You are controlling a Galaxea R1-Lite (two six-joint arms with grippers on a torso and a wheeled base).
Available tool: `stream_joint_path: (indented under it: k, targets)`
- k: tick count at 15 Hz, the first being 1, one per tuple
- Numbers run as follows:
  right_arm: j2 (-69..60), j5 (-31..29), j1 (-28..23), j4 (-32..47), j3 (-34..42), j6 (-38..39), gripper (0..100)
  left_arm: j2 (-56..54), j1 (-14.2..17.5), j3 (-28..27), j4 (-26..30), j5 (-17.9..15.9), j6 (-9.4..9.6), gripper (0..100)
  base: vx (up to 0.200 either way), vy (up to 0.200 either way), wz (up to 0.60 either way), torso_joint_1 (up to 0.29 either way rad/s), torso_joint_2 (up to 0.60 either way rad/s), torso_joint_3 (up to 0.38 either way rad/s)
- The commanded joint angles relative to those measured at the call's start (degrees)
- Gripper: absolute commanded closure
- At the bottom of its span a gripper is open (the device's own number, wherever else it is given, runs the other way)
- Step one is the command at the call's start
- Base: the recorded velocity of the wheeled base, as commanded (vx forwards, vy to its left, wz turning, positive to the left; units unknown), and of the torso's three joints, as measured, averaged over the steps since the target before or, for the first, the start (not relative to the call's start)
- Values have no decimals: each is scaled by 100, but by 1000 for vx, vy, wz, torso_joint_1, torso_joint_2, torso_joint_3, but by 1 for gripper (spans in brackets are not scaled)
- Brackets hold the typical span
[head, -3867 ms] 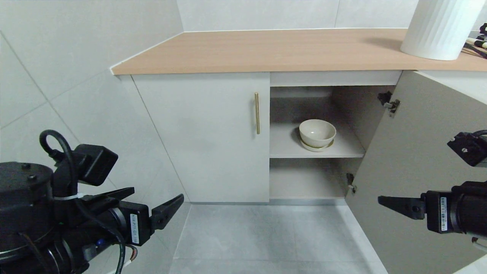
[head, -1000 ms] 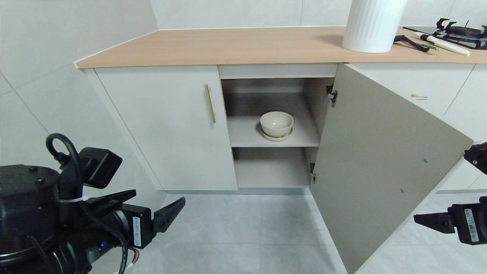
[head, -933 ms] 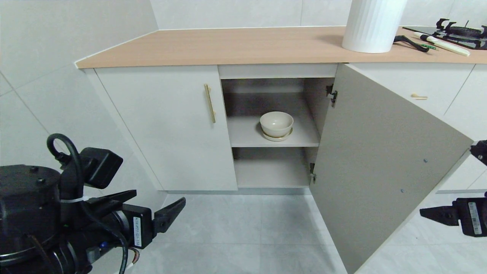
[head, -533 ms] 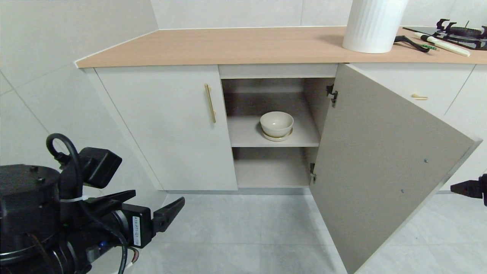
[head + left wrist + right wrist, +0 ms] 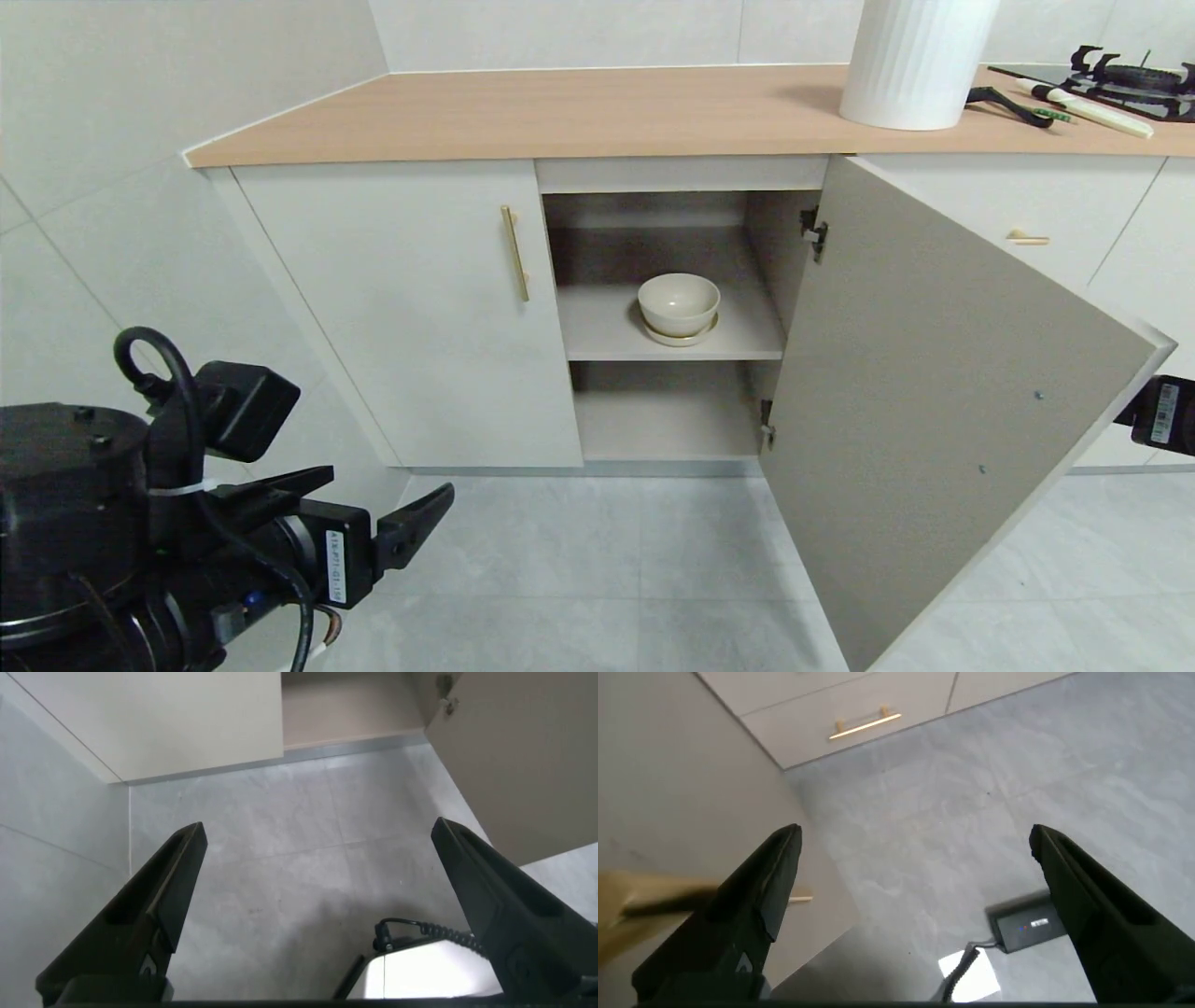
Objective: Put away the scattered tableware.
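The long wooden desk point(image 5: 560, 112) tops a pale cabinet point(image 5: 401, 308) whose grey right door point(image 5: 934, 401) stands open; the left claw point(image 5: 392, 485) and right claw point(image 5: 915, 838) both gape wide, empty — the right just beyond that door; the beige ceramic bowl point(image 5: 679, 299) sits on a matching saucer point(image 5: 680, 341) on the upper shelf point(image 5: 607, 327).

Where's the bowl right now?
In the head view, the beige bowl sits on a saucer on the open cabinet's upper shelf, between the closed left door and the swung-open right door.

Bright even light, soft shadow deep inside the open cabinet point(image 5: 644, 245).
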Motion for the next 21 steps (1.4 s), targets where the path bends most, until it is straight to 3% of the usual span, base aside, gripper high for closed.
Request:
stream_joint_path:
  k: [1,5,8,11,16,21]
  targets:
    - [130,12,99,-10,49,27,0,7,0,-2,-1,1,-1,0,0,0,0,0,0,0]
    - [60,91,723,-37,145,256,0,-20,0,-2,-9,1,8,0,0,0,0,0,0,0]
    - [183,469,1356,-133,84,335,0,-20,44,-204,-36,10,-1,0,0,0,0,0,0,0]
    - [763,1032,1865,-1065,49,308,0,-20,158,-213,-45,1,8,0,0,0,0,0,0,0]
    - [1949,1067,2542,-1926,-391,326,0,-37,176,-186,-115,19,16,0,0,0,0,0,0,0]
    - [2494,1023,2709,-2638,-426,1275,0,7,176,-142,-106,19,8,0,0,0,0,0,0,0]
